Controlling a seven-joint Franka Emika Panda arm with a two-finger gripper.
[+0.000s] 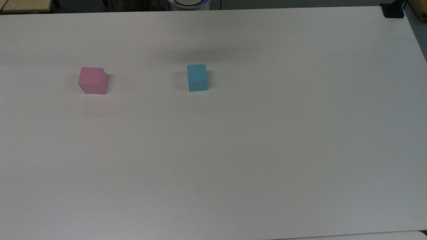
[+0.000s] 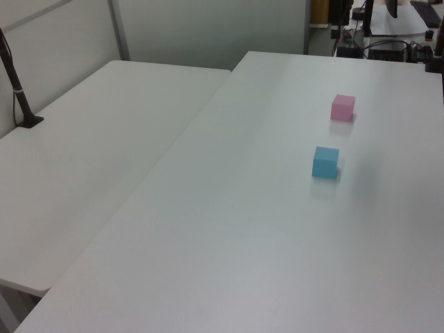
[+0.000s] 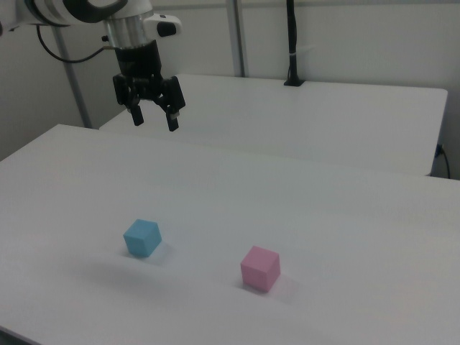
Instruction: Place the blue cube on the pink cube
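Note:
The blue cube (image 1: 197,77) (image 2: 325,161) (image 3: 141,238) rests on the white table (image 1: 233,150), near the middle of the top view. To the top view's left of it, well apart, sits the pink cube (image 1: 93,80) (image 2: 343,107) (image 3: 260,268), also on the table. In the right view my gripper (image 3: 154,121) hangs high above the table, up and behind the blue cube, fingers pointing down. It is open, with nothing between its fingers.
A second white table (image 2: 90,159) (image 3: 338,115) adjoins the first. A black pole with a clamp base (image 2: 21,104) (image 3: 291,43) stands on it. A black mount (image 1: 393,11) sits at the top view's upper right corner.

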